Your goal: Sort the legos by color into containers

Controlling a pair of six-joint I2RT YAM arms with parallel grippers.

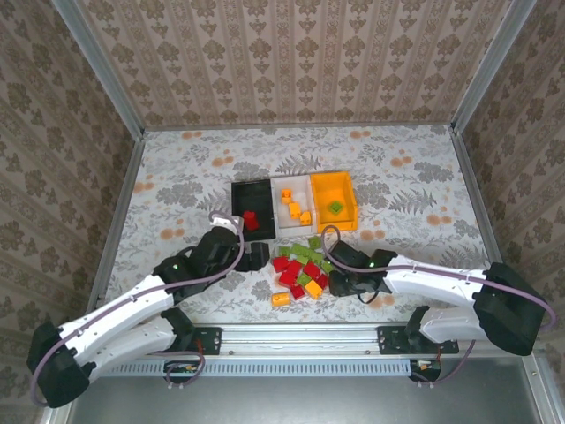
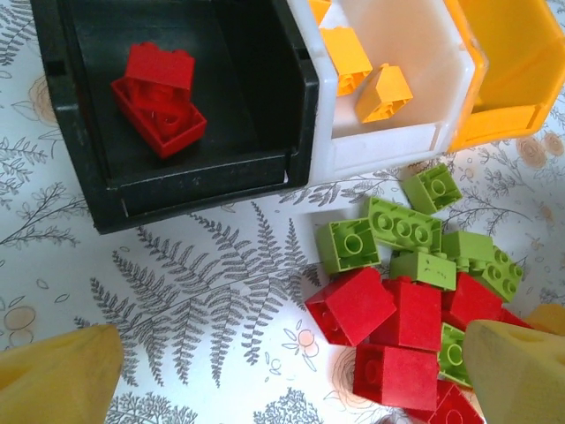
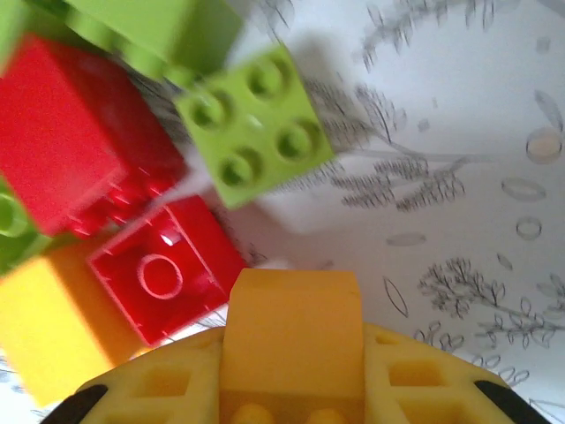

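Note:
Loose red and green legos (image 1: 300,268) lie in a pile in front of three containers: a black bin (image 1: 237,196) with red legos (image 2: 159,102), a white bin (image 1: 281,187) with orange legos (image 2: 364,75), and an orange bin (image 1: 350,196) with a green lego (image 1: 335,208). My left gripper (image 2: 287,393) stands open just left of the pile, its yellow fingers (image 2: 57,380) wide apart over bare table and a red lego (image 2: 351,305). My right gripper (image 3: 294,353) sits at the pile's right edge, shut on an orange lego (image 3: 294,322).
Two orange legos (image 1: 281,299) lie at the pile's near side. In the right wrist view a green lego (image 3: 256,128) and a red one (image 3: 163,269) lie just ahead of the fingers. Metal rails and patterned walls border the table (image 1: 424,177).

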